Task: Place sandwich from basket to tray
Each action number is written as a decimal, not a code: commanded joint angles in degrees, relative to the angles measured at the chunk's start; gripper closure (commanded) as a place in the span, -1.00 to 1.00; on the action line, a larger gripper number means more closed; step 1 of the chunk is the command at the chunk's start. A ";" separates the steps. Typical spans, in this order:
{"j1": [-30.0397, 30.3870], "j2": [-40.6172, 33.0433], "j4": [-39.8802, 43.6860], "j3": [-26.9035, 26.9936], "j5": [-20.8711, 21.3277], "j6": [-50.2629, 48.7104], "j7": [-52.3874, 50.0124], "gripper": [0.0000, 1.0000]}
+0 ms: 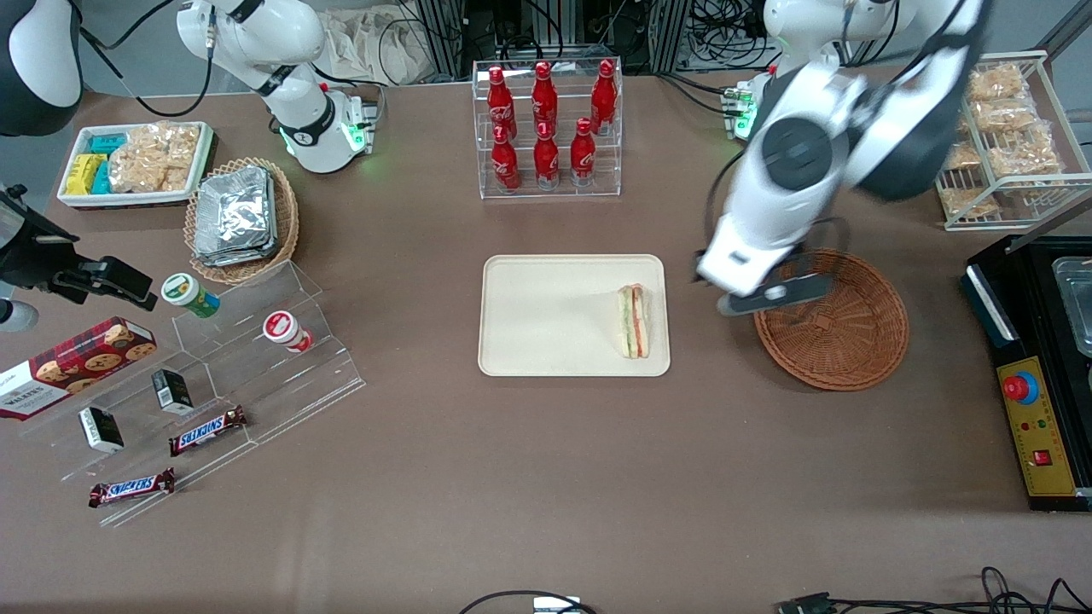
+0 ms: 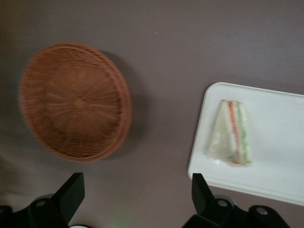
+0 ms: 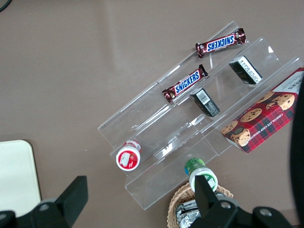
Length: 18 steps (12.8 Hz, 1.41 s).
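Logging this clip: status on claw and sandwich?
Claw open, empty, above basket rim. Sandwich on tray. Nothing in the way.

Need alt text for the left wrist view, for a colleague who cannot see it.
The sandwich lies on the tray, near its edge. The basket sits apart on the brown table, empty. The gripper hangs open above the table between them.

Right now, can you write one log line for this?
sandwich: on tray | basket: empty | gripper: open, holding nothing, above table between basket and tray
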 commanded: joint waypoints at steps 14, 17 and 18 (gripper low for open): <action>-2.49 -11.42 -2.17 22.11 -6.58 -3.61 20.58 -1.00; -2.49 -11.51 -2.25 22.02 -6.58 -3.70 20.40 -1.00; -2.49 -11.51 -2.25 22.02 -6.58 -3.79 20.58 -1.00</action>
